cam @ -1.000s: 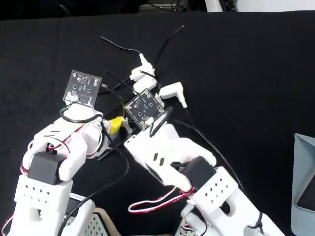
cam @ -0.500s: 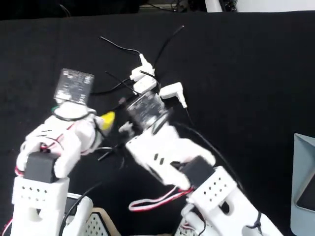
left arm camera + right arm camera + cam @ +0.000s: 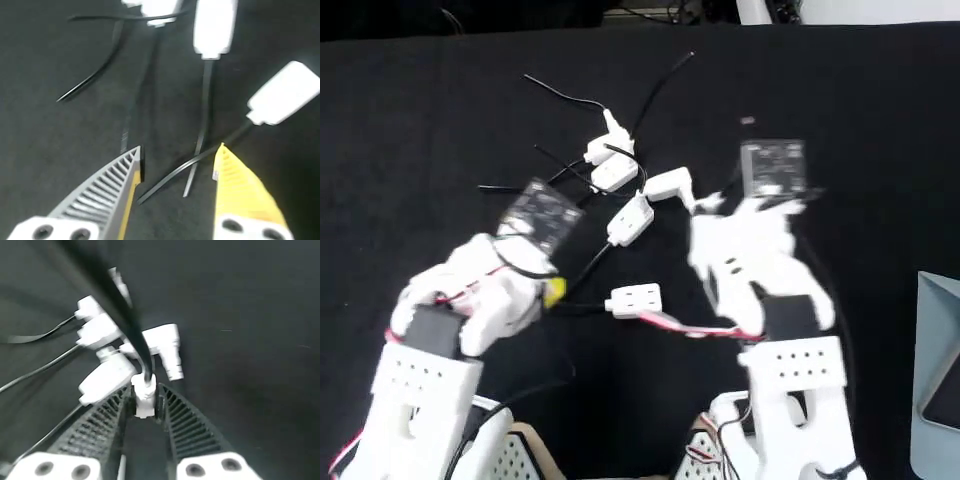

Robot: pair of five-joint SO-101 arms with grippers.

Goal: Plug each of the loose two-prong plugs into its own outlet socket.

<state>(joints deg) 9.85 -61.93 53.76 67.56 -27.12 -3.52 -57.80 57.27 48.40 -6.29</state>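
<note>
Plug on a black cord sits clamped in the right gripper, prongs hidden; left gripper gapes over crossed cords mid-worktop, white connectors blurred.

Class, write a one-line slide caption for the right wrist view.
Right end effector clamps a small white plug near other white connectors on black cloth.

The table lies under matt black cloth; the plugs are smooth white plastic on shiny black cords; the outlet block, at six o'clock of them, looks alike; the left tool is ribbed plastic, grey and yellow; the right tool is ribbed dark plastic around the white held plug.
</note>
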